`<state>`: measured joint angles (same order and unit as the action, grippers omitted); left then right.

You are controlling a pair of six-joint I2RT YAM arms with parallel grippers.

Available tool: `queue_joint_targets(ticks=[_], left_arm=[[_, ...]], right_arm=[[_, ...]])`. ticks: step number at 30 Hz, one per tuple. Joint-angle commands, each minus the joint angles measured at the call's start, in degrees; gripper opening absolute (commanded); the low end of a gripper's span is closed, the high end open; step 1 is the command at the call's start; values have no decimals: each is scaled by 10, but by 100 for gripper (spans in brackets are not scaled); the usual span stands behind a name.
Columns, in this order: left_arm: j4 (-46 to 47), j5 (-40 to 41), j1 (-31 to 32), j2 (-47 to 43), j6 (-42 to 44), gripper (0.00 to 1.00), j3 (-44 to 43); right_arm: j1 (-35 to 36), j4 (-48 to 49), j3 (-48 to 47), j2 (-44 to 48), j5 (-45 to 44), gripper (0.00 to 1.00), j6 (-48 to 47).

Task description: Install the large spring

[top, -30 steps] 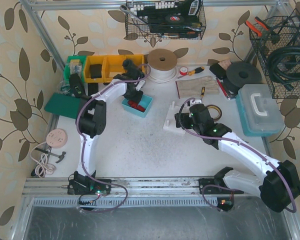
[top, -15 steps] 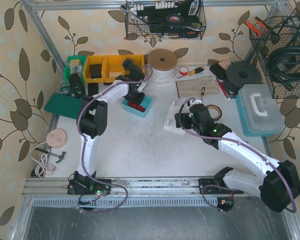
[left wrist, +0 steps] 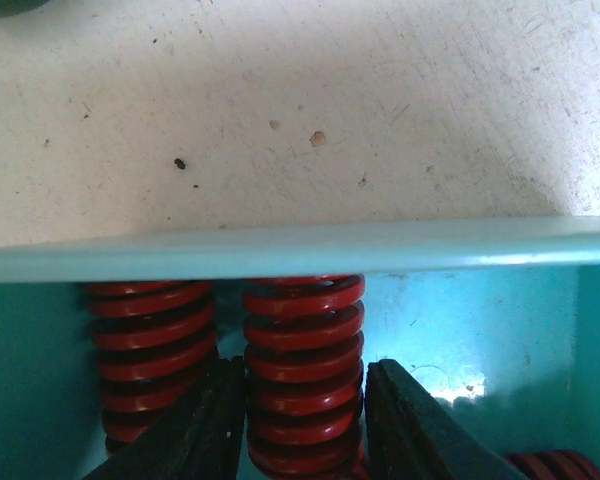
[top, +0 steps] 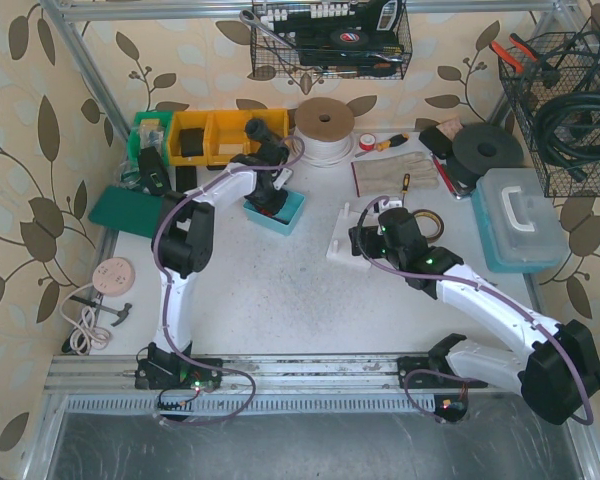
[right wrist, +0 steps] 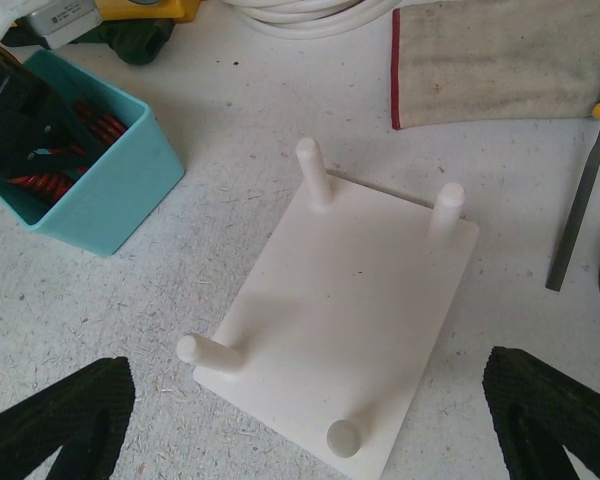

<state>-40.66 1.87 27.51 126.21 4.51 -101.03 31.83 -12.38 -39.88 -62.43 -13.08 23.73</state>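
the left claw is down inside the teal bin. its two black fingers sit one on each side of a big red spring and press on it, so the claw is grasping that spring. the spring lies in the bin, right by the bin's wall. another red spring lies just beside it.

the right claw is spread wide with nothing in it. it hangs over a white board that lies flat on the table. four white pegs stick up from the board, one near each corner. the teal bin is near the board, on its left.
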Motion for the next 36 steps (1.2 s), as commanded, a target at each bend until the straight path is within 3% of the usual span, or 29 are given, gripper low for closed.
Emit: queue_joint_targets(ticks=[1,6,14,23,36], left_arm=[[-9,4,5,5,6,38,-7],[5,-3,4,3,7,38,0],[16,-21,4,1,11,25,2],[17,-19,4,-17,20,19,-4],[106,-28,4,-113,22,9,59]], right_arm=[[4,2,-16,2,-4,94,-8],[4,2,-17,2,-3,94,-8],[5,1,-16,8,-4,94,-9],[4,2,-15,9,-4,93,-8],[4,1,-16,10,-7,93,-4]])
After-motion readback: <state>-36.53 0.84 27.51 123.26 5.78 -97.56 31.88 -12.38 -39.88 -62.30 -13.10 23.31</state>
